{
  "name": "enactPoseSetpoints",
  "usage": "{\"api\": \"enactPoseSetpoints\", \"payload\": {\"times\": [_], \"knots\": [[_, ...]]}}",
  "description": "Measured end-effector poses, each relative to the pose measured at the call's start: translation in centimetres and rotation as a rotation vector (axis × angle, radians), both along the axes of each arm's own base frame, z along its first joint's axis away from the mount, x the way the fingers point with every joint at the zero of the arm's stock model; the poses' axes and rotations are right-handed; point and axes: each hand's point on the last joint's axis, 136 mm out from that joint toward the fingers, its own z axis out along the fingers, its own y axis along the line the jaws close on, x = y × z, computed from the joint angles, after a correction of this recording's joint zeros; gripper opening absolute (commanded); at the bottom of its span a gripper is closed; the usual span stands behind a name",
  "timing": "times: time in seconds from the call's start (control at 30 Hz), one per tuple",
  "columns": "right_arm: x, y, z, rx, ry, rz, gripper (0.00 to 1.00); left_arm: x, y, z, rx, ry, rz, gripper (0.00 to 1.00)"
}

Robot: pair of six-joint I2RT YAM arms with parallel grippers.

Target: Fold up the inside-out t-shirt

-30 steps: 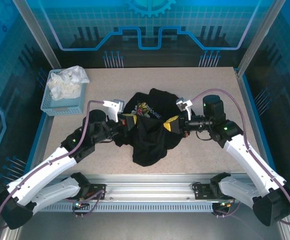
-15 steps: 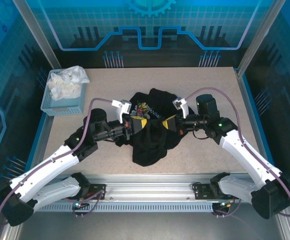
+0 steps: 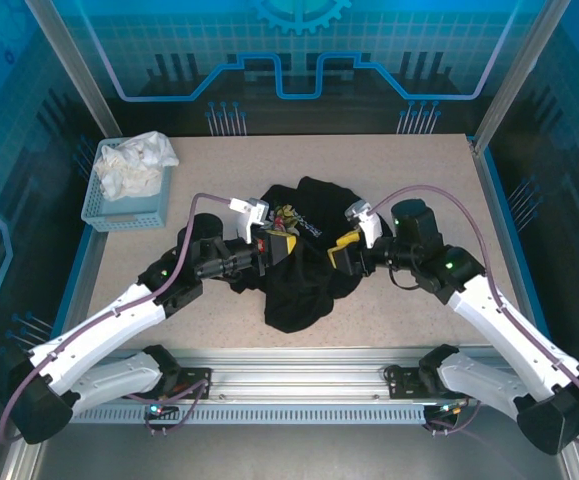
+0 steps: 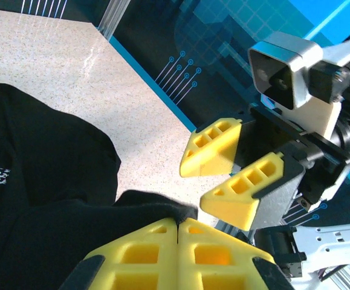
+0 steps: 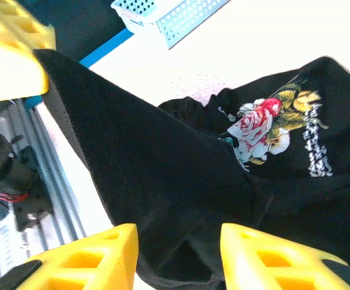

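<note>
At the centre of the tabletop, the left gripper is clamping shut on the crumpled black soft-fabric printed t-shirt while the right gripper is hanging half open, gripping nothing, so a one-sided pull could be bunching it further.

The t-shirt lies bunched in the middle of the table, with one part reaching toward the near edge. A basket sits at the table's far left corner, well apart from the t-shirt, with a cloth in it. The left gripper lies over the t-shirt's left part and the right gripper over its right part. Their tips face each other, near but apart, with a fold of the t-shirt between them.
</note>
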Motion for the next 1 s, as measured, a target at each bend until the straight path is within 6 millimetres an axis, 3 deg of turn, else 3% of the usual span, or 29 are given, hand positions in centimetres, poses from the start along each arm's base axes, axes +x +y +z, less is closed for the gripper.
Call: {"api": "enactPoseSetpoints", "payload": {"times": [0.27,0.63,0.7,0.83,0.87,1.0], "knots": [[-0.3,1.7,-1.5,-0.123,-0.081,0.075,0.48,0.0,0.0,0.0,0.0,0.0,0.0,0.0],[-2.4,3.9,-1.7,-0.235,-0.23,0.181,0.5,0.0,0.0,0.1,-0.001,-0.002,0.0,0.0],[-2.3,3.9,-1.8,-0.252,-0.25,0.178,0.42,-0.1,0.1,0.1,-0.003,-0.003,0.0,0.0],[-1.5,3.9,-1.9,-0.297,-0.278,0.143,0.05,-0.1,0.1,0.2,-0.004,-0.005,0.0,0.0],[-1.2,3.8,-1.9,-0.305,-0.282,0.132,0.0,-0.1,0.1,0.2,-0.004,-0.005,0.001,0.0],[-0.7,3.8,-1.2,-0.293,-0.282,0.093,0.0,0.2,0.3,0.2,0.0,-0.01,0.025,0.02]]}}
